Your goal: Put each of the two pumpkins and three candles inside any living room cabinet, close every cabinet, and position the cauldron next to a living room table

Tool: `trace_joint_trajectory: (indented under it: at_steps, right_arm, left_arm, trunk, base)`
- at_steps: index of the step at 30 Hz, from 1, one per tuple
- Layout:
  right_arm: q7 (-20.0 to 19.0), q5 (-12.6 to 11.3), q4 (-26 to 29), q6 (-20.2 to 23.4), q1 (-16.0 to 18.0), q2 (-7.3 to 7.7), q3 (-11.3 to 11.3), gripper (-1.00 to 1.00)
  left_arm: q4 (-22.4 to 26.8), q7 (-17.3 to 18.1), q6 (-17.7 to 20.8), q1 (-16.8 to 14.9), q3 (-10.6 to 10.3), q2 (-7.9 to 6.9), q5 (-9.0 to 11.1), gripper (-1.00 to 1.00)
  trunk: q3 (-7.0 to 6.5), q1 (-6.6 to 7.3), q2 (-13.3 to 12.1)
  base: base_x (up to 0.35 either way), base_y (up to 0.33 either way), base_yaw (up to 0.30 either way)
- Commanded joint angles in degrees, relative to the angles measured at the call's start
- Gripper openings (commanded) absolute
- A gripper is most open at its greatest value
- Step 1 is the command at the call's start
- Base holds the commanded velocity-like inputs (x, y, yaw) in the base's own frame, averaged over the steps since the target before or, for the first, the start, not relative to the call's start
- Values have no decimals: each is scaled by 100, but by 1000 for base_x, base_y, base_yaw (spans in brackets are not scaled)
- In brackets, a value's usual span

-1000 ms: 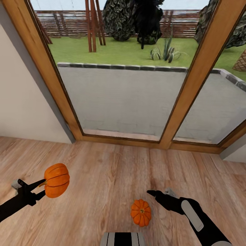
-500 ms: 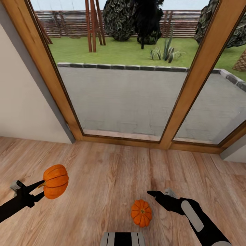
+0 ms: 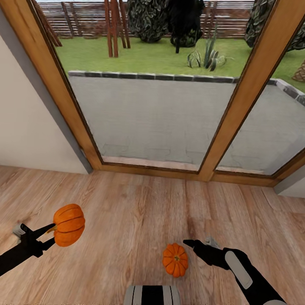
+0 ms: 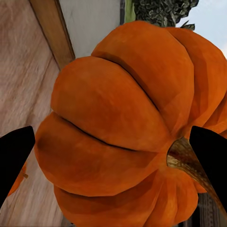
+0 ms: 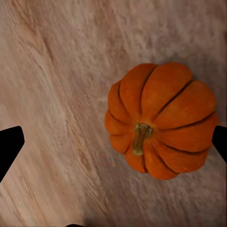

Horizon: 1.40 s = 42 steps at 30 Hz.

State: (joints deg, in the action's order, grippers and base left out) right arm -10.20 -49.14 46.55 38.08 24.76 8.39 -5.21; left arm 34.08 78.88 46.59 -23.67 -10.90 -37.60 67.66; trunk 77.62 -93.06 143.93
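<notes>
My left gripper point(image 3: 50, 235) is shut on one orange ribbed pumpkin point(image 3: 69, 224), held above the wooden floor at the left. In the left wrist view this pumpkin point(image 4: 127, 127) sits between the two dark fingertips point(image 4: 14, 153), its brownish stem by the other fingertip. A second pumpkin point(image 3: 175, 259) rests upright on the floor near my base. My right gripper point(image 3: 195, 244) hovers just right of it and above it, open. In the right wrist view the second pumpkin point(image 5: 161, 120) lies between the spread fingertips point(image 5: 9, 146), closer to one of them. No candles or cabinet are in view.
A large glass door with a light wood frame point(image 3: 237, 110) stands ahead, with a patio and garden behind it. A white wall point(image 3: 25, 127) closes the left side. Wooden floor point(image 3: 135, 212) stretches between me and the door. My base point(image 3: 151, 295) shows at the bottom edge.
The head view has tilted slightly downward. My right gripper has come a little lower, closer to the pumpkin on the floor. The left gripper still holds its pumpkin in about the same place.
</notes>
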Motion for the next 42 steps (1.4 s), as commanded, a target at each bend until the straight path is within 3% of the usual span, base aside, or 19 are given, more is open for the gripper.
trace_joint_trajectory:
  at_steps: [1,42]
  right_arm:
    - [-14,13,-7,1,2,5,-12,100]
    - [-17,10,-32,-435,2,31,-11,100]
  left_arm:
    - [-1,22,63,-7,-35,-5,45,-100]
    - [31,14,61,-7,-79,-2,37,-100]
  trunk:
    - [27,-1,3]
    - [935,-107,58]
  base:
    - [0,0,0]
    - [0,0,0]
